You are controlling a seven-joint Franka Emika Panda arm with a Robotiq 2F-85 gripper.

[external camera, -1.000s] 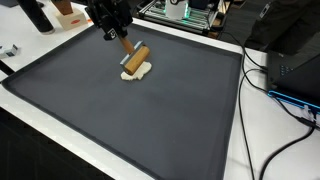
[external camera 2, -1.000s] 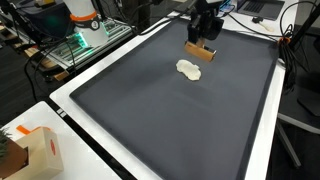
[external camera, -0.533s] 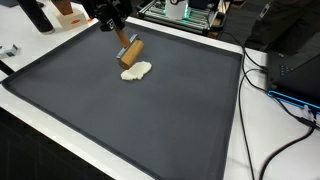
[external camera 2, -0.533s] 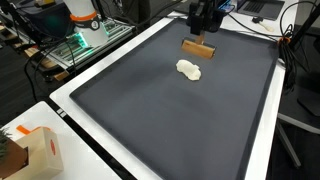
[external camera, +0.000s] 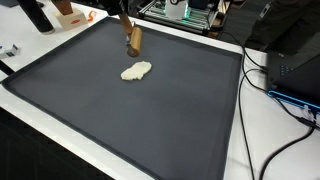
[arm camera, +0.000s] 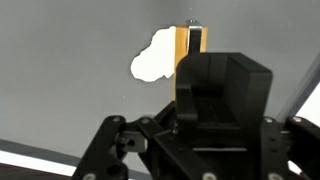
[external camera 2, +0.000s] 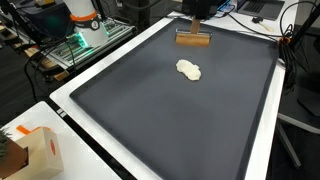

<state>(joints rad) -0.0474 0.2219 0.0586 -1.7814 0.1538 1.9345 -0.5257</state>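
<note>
In the wrist view, a flat, pale lump of dough (arm camera: 153, 60) is seen lying at about 9 o'clock of a wooden roller (arm camera: 188, 48), close by it but not under it. The roller is clamped by its handle in the closed gripper (external camera 2: 196, 14), so the barrel is left free below the fingers and could presumably turn. In both exterior views the roller is carried above the surface, clear of the dough and at roughly 12 o'clock of it, near the far edge. The barrel is seen tilted in an exterior view (external camera: 134, 39) and level in another (external camera 2: 193, 39). The dough (external camera 2: 189, 69) is left alone on the open middle of the sheet, where nothing crowds it.

A dark, matte mat (external camera: 140, 120) is spread over nearly the whole white table (external camera: 237, 120), and only a narrow pale border is left showing. The mat's plain surface seems chosen so that the pale dough stands out. At 10 o'clock of the mat a dark object (external camera: 38, 15) is stood. At 12 o'clock a white robot base (external camera: 180, 10) is mounted. At 3 o'clock loose cables (external camera: 270, 88) are draped over the table edge, and black equipment (external camera: 295, 45) is parked beyond them. A lab or workshop is suggested.
</note>
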